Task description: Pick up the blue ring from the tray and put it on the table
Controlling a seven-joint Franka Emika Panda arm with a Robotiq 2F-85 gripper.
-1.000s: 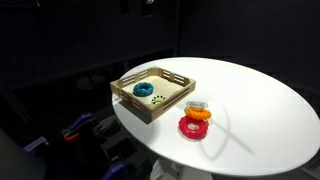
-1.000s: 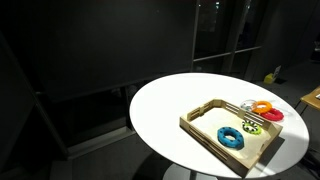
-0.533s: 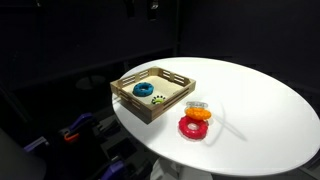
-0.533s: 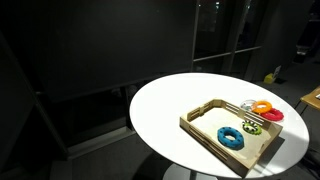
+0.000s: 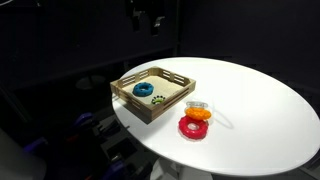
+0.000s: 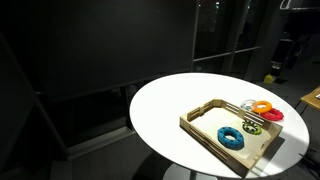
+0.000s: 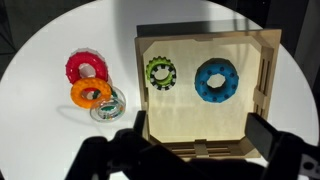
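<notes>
Wrist view straight down, close over tray (image 7: pixel 195 120) — both exterior views oblique, farther, sharing the table (image 5: pixel 260 100)

A red ring (image 7: pixel 86 67) is lying flat, with an orange ring (image 7: pixel 91 93) overlapping its edge and a clear, glassy ring (image 7: pixel 108 109) touching the orange one. A green-and-black toothed ring (image 7: pixel 160 72) is lying well apart from them.

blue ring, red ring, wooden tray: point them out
bright blue ring (image 7: pixel 203 82): wrist view, left band
red ring (image 7: pixel 73 68): wrist view, left band
light-wood square tray (image 7: pixel 195 122): wrist view, bare floor
</notes>
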